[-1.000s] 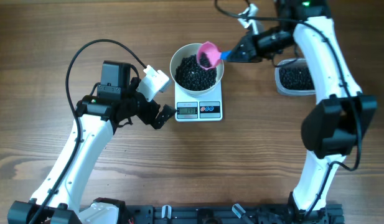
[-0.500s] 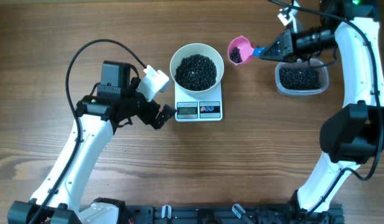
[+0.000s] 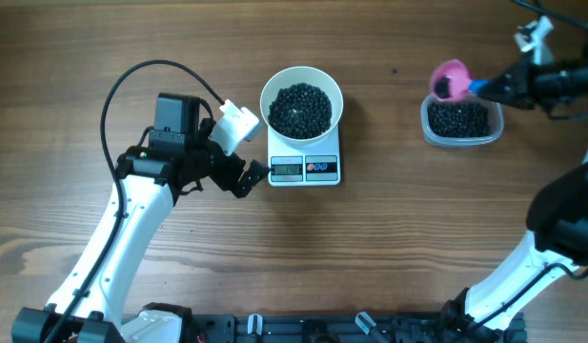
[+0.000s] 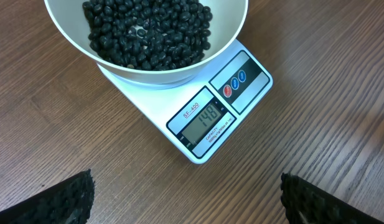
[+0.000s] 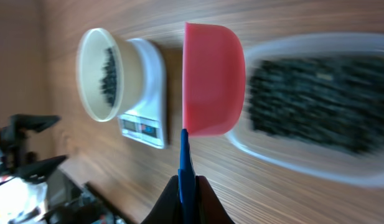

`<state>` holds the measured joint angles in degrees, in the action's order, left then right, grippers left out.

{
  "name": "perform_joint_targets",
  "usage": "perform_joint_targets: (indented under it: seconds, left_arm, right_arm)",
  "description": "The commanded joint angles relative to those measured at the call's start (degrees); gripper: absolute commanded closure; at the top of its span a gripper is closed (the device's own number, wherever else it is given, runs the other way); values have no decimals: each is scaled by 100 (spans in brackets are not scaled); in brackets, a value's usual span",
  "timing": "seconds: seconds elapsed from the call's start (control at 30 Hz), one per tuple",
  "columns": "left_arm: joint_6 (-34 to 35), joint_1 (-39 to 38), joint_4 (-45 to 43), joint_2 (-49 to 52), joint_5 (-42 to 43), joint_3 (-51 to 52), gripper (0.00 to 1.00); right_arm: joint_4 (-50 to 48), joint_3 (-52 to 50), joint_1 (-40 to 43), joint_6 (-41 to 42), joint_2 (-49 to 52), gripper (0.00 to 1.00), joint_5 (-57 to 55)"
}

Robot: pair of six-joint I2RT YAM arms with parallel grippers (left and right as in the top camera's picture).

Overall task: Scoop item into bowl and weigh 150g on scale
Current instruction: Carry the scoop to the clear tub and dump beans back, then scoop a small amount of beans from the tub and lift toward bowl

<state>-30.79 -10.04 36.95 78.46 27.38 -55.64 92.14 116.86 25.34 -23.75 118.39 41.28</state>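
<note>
The white bowl (image 3: pixel 266 95) sits on the small white scale (image 3: pixel 304 177) and holds a heap of black beads (image 3: pixel 301 108). In the left wrist view the bowl (image 4: pixel 173 74) is heaped with beads (image 4: pixel 145 31), and the scale (image 4: pixel 241 93) shows 148 on its display. My left gripper (image 3: pixel 246 177) (image 4: pixel 188 202) is held open above the table just left of the scale, with nothing between its jaws. My right gripper (image 3: pixel 496 88) (image 5: pixel 187 193) is shut on the blue handle of a pink scoop (image 3: pixel 451 81) (image 5: pixel 213 78). The scoop hangs over the left end of the tub.
A clear plastic tub (image 3: pixel 460 121) (image 5: pixel 316 106) of black beads stands at the right of the table, well apart from the scale. A black cable loops over the left arm. The arm bases line the table's front edge.
My right gripper has carried the pink scoop rightward from over the bowl to above the tub. The left arm, bowl and scale have not moved.
</note>
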Motion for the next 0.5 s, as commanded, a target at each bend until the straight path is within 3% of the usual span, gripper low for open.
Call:
perform_joint_targets:
  seconds: [0.0, 0.23, 0.47]
  left_arm:
    - [-31, 20, -4, 9, 109, 24, 0]
    - [-31, 20, -4, 9, 109, 24, 0]
    - [-31, 20, -4, 9, 109, 24, 0]
  right_arm:
    - [4, 140, 330, -151, -175, 96, -767]
    - [-85, 140, 7, 459, -236, 95, -2210]
    - [-146, 140, -1519, 1241, -269, 96, -4334]
